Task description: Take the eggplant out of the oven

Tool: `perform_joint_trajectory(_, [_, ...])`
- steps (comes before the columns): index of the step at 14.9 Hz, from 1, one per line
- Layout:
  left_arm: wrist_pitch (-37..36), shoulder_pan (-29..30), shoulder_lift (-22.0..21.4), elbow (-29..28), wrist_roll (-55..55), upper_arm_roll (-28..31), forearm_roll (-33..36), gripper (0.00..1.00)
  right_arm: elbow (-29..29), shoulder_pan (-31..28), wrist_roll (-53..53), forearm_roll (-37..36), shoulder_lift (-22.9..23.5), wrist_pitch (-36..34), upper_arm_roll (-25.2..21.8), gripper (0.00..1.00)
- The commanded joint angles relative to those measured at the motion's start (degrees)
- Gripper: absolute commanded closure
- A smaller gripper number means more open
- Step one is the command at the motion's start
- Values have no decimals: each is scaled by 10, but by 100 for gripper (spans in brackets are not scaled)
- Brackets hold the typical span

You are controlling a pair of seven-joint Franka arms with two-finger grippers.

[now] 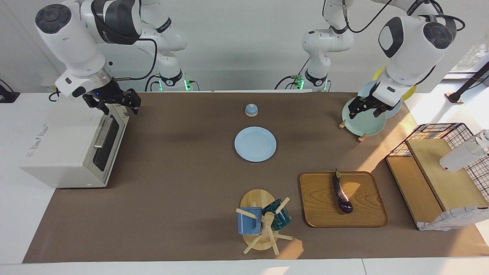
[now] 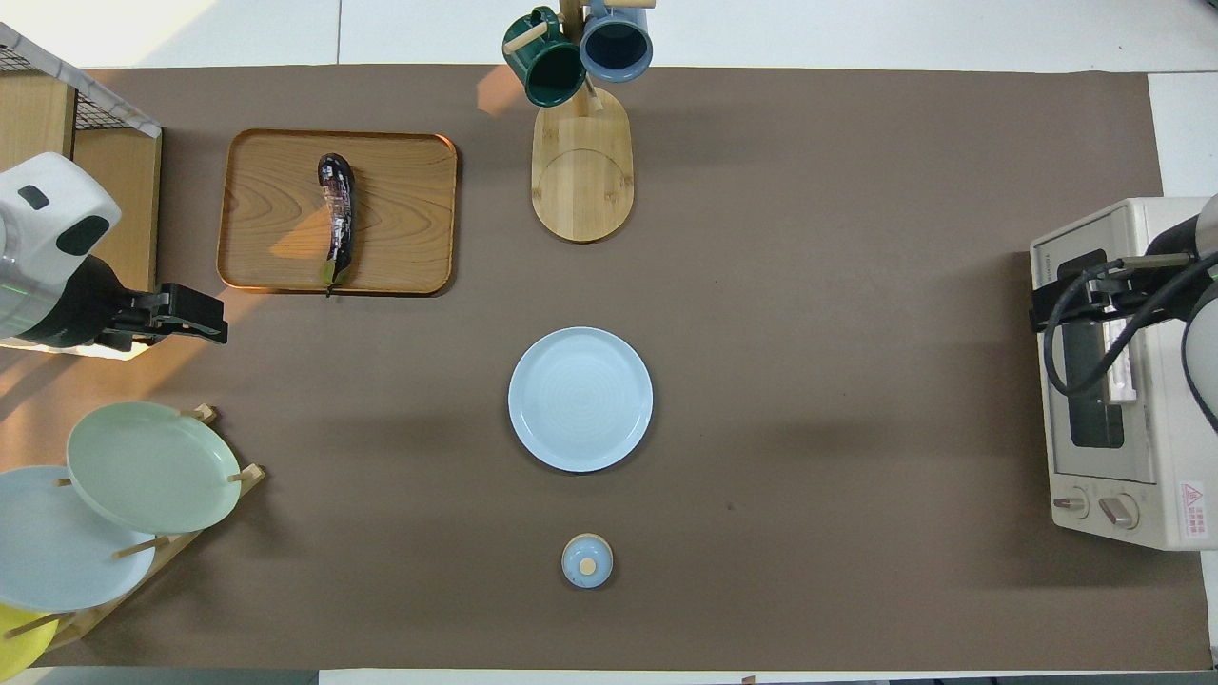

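Observation:
The dark purple eggplant [image 1: 341, 193] [image 2: 338, 219] lies on a wooden tray [image 1: 321, 206] [image 2: 266, 219], toward the left arm's end of the table. The off-white oven [image 1: 65, 149] [image 2: 1161, 495] stands at the right arm's end, its dark glass door shut and its bar handle [image 1: 103, 133] facing the table's middle. My right gripper [image 1: 118, 107] [image 2: 1066, 300] is open and empty, just over the top edge of the oven door. My left gripper [image 1: 367, 110] [image 2: 214, 323] is open and empty, up in the air over the mat by the plate rack.
A light blue plate [image 1: 255, 144] [image 2: 580, 400] lies mid-table, with a small blue lidded knob [image 1: 251, 110] nearer the robots. A wooden mug tree [image 1: 263, 221] [image 2: 580, 162] holds two mugs. A plate rack [image 1: 365, 122] and a wire-sided wooden shelf [image 1: 439, 168] stand at the left arm's end.

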Motion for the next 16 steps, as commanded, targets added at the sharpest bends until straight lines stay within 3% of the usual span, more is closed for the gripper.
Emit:
perform_joint_trajectory(1, [3,-12,-17,-5,26,7,11,0,-8,-3,6,15,-16,1,0,0])
perform_joint_trajectory(5, [-90,-21,1,86,21,8,32,0,-6,-4,7,14,-13,-5,0,0])
perform_joint_trajectory(16, [-37,-19,-6,54,6,5,28,0,-7,-5,8,15,-17,-3,3,0])
